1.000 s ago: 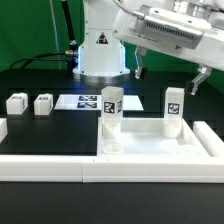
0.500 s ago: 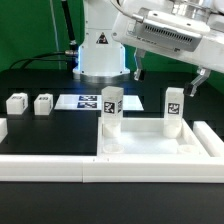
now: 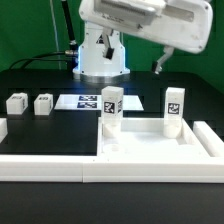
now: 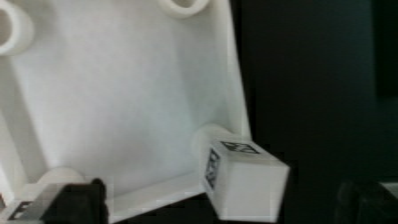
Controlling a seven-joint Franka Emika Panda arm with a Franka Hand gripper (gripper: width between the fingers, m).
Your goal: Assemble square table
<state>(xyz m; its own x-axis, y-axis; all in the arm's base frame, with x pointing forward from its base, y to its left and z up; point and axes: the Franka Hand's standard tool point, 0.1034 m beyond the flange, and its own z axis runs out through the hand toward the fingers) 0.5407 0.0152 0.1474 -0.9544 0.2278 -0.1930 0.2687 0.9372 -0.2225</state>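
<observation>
Now the tool point(image 4: 222, 193) is hanging wide open, gripping nothing, with the tabletop point(image 4: 125, 105) and one leg point(image 4: 242, 172) sitting directly beneath it.

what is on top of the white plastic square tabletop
Two small white tagged block legs stand upright on the white square tabletop. Whatever lies under their bases is covered.

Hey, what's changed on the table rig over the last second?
The arm swung up and toward the exterior view's left; its jaws stay open, holding nothing. The tabletop, both upright legs and the two loose legs did not move.
</observation>
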